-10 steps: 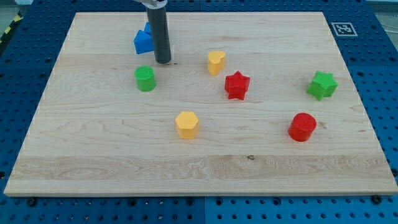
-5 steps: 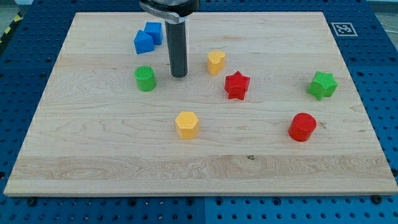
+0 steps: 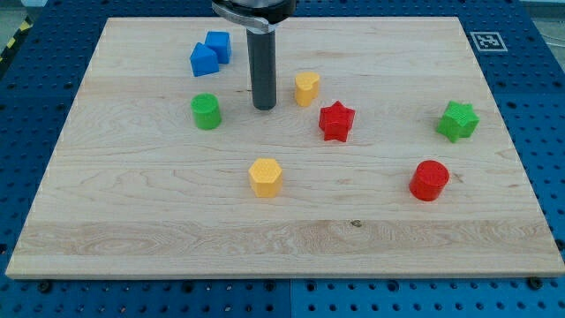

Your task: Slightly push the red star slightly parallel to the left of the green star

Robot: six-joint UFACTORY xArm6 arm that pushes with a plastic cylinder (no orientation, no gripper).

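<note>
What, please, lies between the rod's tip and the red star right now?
In the camera view, only bare board lies directly between my tip and the red star; the yellow block sits just above that line, touching neither.

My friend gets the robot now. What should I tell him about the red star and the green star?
Tip: my tip rests on the board between the green cylinder and the small yellow block, up and to the view's left of the red star, touching no block.
Things: the red star sits mid-board; the green star is far off at the view's right, at about the same height.
Done: no push on the red star yet.
Left: get my tip to the red star's left side and nudge it gently towards the green star.
</note>
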